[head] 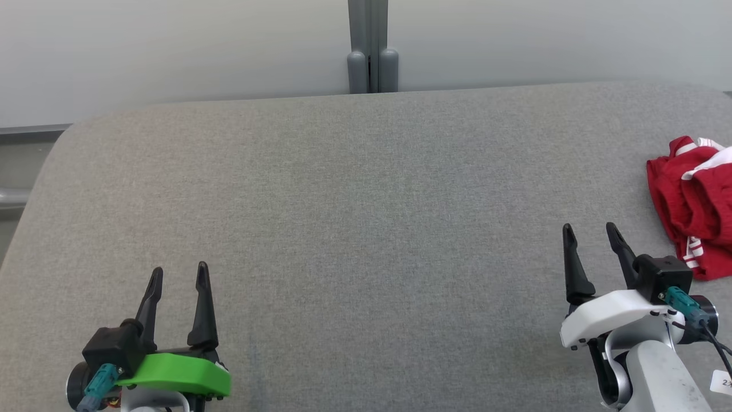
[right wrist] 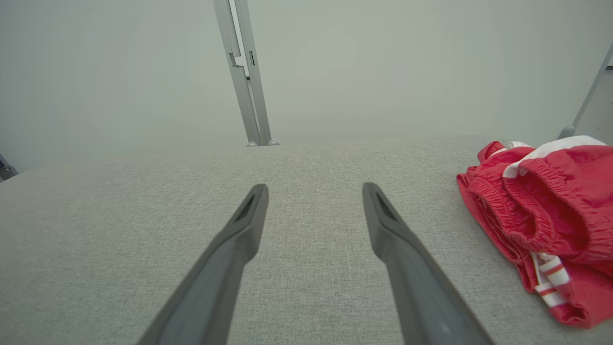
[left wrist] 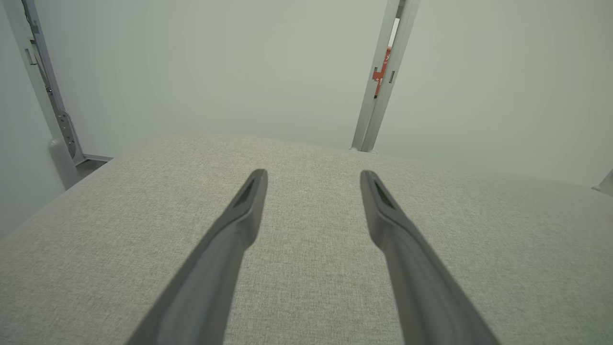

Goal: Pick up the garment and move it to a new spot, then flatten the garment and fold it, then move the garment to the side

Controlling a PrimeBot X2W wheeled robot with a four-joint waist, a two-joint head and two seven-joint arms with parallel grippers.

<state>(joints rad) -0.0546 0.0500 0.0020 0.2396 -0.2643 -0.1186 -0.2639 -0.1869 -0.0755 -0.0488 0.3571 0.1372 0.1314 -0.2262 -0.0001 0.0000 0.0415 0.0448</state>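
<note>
Red garment (head: pixel 689 206) crumpled at the grey desk's (head: pixel 366 200) right edge.
Left jaws and right jaws stand apart, empty; the garment lies near the right jaws, untouched.

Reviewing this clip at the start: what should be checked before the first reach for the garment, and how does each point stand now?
1. Right gripper ready: ok, jaws apart with nothing between them.
2. Left gripper ready: ok, jaws apart and empty.
3. Red garment fully in sight: cannot tell, as the head view's right edge cuts it off.
4. Way from the right gripper to the garment: ok, only bare grey surface lies between them.
5. Room to spread it: ok, the middle of the surface is bare.
6. Garment flat: not ok, it lies bunched.
</note>
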